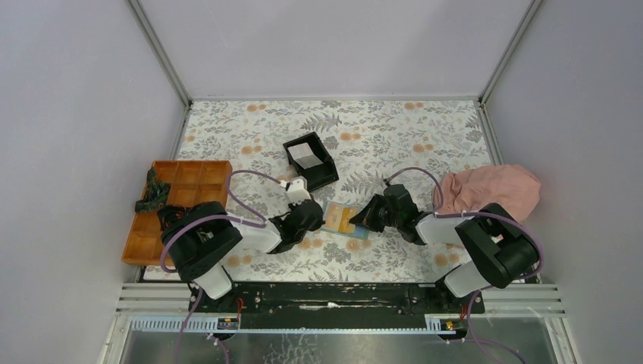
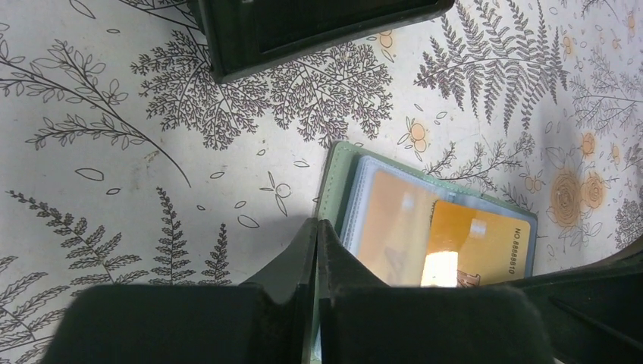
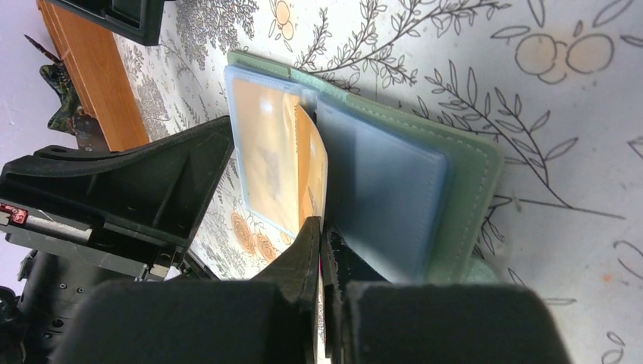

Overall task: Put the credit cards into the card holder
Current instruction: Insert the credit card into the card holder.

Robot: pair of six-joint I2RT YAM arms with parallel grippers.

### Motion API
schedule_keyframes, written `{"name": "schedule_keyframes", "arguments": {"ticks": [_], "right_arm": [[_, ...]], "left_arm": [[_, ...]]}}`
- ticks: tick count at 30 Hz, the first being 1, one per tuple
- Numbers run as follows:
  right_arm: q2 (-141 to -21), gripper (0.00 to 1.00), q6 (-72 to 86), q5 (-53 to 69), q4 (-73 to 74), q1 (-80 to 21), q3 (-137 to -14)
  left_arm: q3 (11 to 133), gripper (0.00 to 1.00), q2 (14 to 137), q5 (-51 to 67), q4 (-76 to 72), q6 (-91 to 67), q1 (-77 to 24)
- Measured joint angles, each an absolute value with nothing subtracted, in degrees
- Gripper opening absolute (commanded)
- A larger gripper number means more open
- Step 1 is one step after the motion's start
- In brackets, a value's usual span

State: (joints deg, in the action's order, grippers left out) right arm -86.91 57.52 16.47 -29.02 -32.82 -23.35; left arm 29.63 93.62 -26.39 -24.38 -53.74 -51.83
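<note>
The sage-green card holder [image 1: 343, 220] lies open on the floral mat between my two grippers. My left gripper [image 1: 318, 218] is shut on its left green edge [image 2: 331, 182], with the fingertips [image 2: 317, 227] pinched on the cover. An orange card [image 2: 478, 243] lies in the clear sleeves. My right gripper [image 1: 365, 218] is shut on an orange-faced card [image 3: 311, 167]. It holds the card on edge in the fold, between the clear sleeve and the blue face of the card holder [image 3: 470, 189]. A pale card [image 1: 305, 154] lies in the black box.
The black open-top box [image 1: 311, 161] stands just behind the card holder and also shows in the left wrist view [image 2: 303, 30]. An orange compartment tray [image 1: 178, 205] sits at the left. A pink cloth [image 1: 493, 189] lies at the right. Grey walls enclose the mat.
</note>
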Motion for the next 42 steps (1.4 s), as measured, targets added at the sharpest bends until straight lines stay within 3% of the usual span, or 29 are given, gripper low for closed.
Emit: {"name": "schedule_keyframes", "arguments": {"ticks": [42], "right_arm": [[-89.1, 0.0, 60.1, 14.3, -32.4, -34.1, -23.1]], "left_arm": [[29.1, 0.01, 95.4, -34.1, -26.1, -57.6, -55.9]]}}
